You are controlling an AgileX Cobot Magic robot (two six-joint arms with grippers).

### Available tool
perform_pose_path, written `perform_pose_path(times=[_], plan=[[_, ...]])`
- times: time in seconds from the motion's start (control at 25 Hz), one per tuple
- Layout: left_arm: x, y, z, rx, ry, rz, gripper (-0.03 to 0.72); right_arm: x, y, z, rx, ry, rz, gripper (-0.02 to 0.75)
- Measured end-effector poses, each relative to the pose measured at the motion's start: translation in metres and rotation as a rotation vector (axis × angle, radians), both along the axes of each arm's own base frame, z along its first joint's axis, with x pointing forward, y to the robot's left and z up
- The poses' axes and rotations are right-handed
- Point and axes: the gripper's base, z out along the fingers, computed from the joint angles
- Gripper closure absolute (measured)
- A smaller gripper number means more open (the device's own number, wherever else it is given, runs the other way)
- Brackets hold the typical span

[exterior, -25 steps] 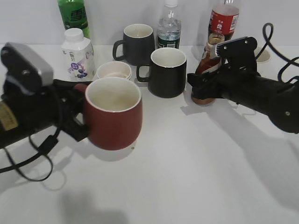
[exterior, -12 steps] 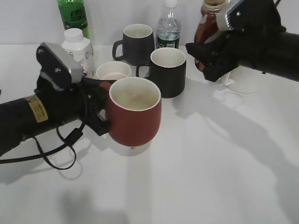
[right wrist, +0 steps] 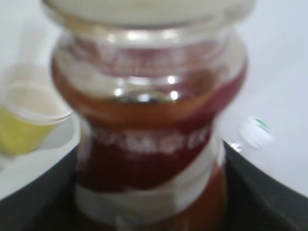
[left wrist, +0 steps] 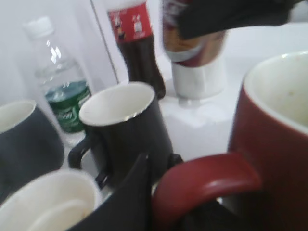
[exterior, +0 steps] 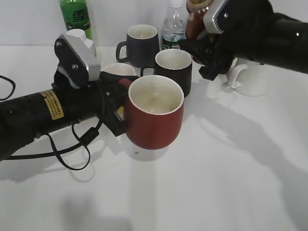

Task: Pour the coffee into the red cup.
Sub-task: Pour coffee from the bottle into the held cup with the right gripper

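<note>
The red cup point(exterior: 155, 115) is upright and empty, white inside, at the middle of the table. My left gripper point(exterior: 120, 111) is shut on its loop handle point(left wrist: 208, 177); in the left wrist view the gripper point(left wrist: 161, 204) shows a black finger point(left wrist: 129, 202) against the handle. The coffee point(exterior: 194, 20), a curvy clear bottle of brown liquid with a red-brown and white label, is held tilted in the air behind the cup. My right gripper point(exterior: 198, 50) is shut on its lower body. The bottle fills the right wrist view point(right wrist: 149, 139), between the gripper's point(right wrist: 149, 209) dark fingers.
A black mug point(exterior: 173, 72) stands just behind the red cup, under the coffee. Another black mug point(exterior: 142, 43), a small white cup point(exterior: 118, 71), a water bottle point(exterior: 174, 29), a green bottle point(exterior: 76, 17), a white mug point(exterior: 250, 77) and a cola bottle point(left wrist: 137, 48) stand further back. A yellow paper cup point(right wrist: 24, 122) shows too.
My right gripper lifted the coffee off the table and carried it up and left, over the black mug. My left gripper moved the red cup right, toward the table's middle.
</note>
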Motion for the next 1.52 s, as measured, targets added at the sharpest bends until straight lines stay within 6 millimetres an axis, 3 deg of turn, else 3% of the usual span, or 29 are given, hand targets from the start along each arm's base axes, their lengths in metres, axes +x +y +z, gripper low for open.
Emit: perform_pose_path(times=[0.36, 1.52], plan=[[0.001, 0.000, -0.002, -0.019, 0.033, 0.020, 0.619, 0.002, 0.012, -0.006, -0.127, -0.060, 0.118, 0.237], [0.019, -0.014, 0.005, -0.052, 0.018, 0.000, 0.619, 0.000, 0.012, -0.012, -0.435, -0.287, 0.233, 0.237]])
